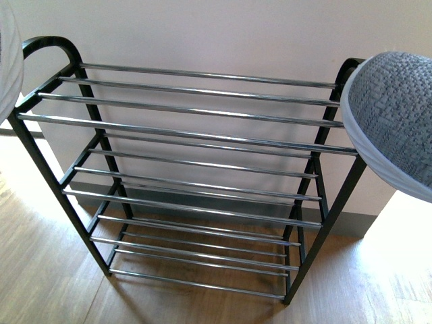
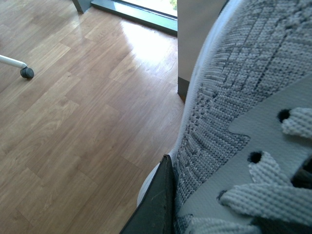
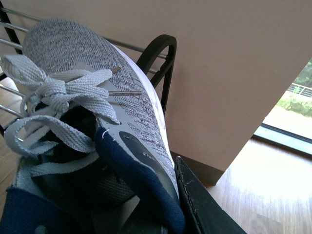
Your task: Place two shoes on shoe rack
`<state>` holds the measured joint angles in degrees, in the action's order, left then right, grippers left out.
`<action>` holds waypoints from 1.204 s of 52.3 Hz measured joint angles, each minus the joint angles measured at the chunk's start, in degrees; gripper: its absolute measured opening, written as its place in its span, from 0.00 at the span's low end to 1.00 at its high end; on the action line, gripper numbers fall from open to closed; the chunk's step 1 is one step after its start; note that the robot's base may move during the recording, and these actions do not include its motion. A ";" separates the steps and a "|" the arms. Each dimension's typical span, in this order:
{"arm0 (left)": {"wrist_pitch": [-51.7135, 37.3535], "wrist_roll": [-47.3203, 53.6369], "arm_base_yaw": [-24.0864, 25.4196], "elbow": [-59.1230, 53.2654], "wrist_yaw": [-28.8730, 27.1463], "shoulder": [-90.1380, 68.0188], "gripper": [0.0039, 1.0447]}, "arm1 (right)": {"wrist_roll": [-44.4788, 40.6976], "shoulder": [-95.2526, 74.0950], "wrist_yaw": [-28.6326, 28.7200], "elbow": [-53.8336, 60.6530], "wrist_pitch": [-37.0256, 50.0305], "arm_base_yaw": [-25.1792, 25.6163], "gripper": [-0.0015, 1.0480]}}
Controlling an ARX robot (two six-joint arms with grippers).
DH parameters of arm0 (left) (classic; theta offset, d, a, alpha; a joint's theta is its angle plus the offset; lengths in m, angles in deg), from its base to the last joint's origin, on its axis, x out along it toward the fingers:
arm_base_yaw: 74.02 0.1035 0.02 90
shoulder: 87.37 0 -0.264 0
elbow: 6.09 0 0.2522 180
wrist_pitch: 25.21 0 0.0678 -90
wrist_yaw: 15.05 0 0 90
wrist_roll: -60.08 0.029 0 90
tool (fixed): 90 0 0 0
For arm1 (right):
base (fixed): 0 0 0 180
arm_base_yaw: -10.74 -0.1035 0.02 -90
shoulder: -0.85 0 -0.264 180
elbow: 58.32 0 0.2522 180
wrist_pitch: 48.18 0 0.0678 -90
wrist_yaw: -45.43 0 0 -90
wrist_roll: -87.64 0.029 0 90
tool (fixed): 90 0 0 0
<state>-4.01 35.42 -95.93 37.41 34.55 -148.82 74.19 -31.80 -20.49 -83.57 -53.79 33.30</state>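
Shoe rack [image 1: 196,135] on wood floor [image 1: 40,270] by pale wall [image 1: 202,34], sneakers [image 1: 398,115] aloft

Bright daylight is admitted through the window [image 3: 287,112], a glare patch is thrown on the wooden floor [image 2: 146,44], highlights are carried by the chrome rods [image 1: 202,136] of the shoe rack [image 1: 44,169], and the knit of the grey sneaker [image 2: 243,73] is rendered sharp.

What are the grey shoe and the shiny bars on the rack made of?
The grey sneaker looks like knitted fabric: tiny stitches show. Its white sole edge is probably rubber or foam. The rods look like polished metal, mirror-shiny with bright streaks. The black frame may be painted metal or plastic.
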 joint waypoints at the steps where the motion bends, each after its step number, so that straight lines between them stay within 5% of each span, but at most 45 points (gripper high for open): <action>1: 0.00 0.00 0.00 0.00 0.11 0.00 0.02 | -0.02 0.00 -0.13 0.00 0.00 0.00 0.02; 63: 0.00 0.02 0.00 0.00 0.07 0.00 0.02 | -0.02 0.00 -0.44 0.02 -0.02 0.00 0.02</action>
<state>-4.01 35.44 -95.93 37.41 34.61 -148.82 74.17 -31.80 -20.93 -83.55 -53.82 33.30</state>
